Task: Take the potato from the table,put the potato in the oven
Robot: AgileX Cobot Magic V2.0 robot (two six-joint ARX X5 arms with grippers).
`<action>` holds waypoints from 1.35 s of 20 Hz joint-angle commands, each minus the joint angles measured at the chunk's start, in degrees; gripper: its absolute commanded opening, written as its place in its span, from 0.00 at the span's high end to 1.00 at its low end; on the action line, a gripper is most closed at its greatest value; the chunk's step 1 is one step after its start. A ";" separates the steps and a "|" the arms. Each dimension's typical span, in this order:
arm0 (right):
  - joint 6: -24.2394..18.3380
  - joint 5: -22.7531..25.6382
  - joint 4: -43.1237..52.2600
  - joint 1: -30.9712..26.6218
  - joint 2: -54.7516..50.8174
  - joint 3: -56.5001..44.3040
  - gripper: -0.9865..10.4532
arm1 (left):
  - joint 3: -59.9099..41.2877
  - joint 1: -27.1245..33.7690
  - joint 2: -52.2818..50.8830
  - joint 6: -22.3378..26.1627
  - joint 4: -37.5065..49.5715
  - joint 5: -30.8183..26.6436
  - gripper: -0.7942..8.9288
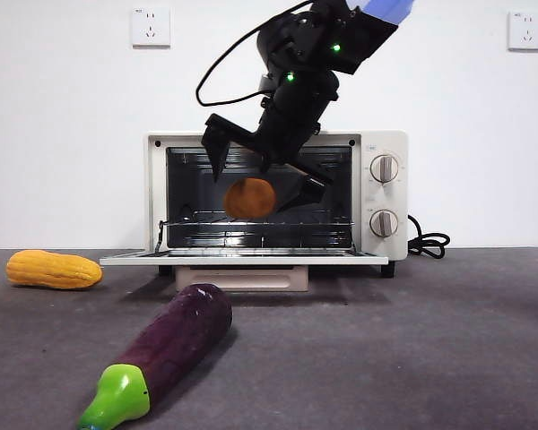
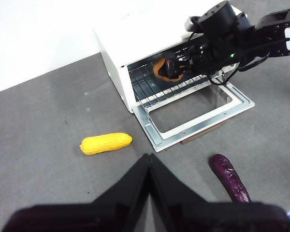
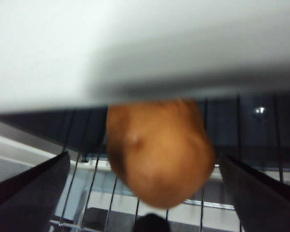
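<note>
One claw, the right gripper (image 1: 260, 184), reaches into the open oven (image 1: 377, 148) with its jaws spread wide beside the potato (image 1: 249, 198), which sits over the wire rack (image 2: 150, 87) and could roll out onto the table (image 1: 430, 340)

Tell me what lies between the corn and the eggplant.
Bare table only. The left wrist view shows grey surface between the corn and the eggplant; the oven door's corner hangs just beyond that stretch.
</note>
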 commanded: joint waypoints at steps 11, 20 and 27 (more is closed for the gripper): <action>-6.36 5.62 -17.03 3.41 -7.98 0.04 0.42 | -0.46 -0.09 -1.16 0.59 0.26 -0.13 0.92; -16.76 6.43 -43.80 13.25 -30.16 0.04 0.59 | -0.50 -0.09 0.85 -3.34 0.26 0.13 0.92; -17.05 7.34 -52.04 22.34 -51.69 0.04 0.89 | -11.74 -0.09 5.16 -8.63 3.10 3.50 0.92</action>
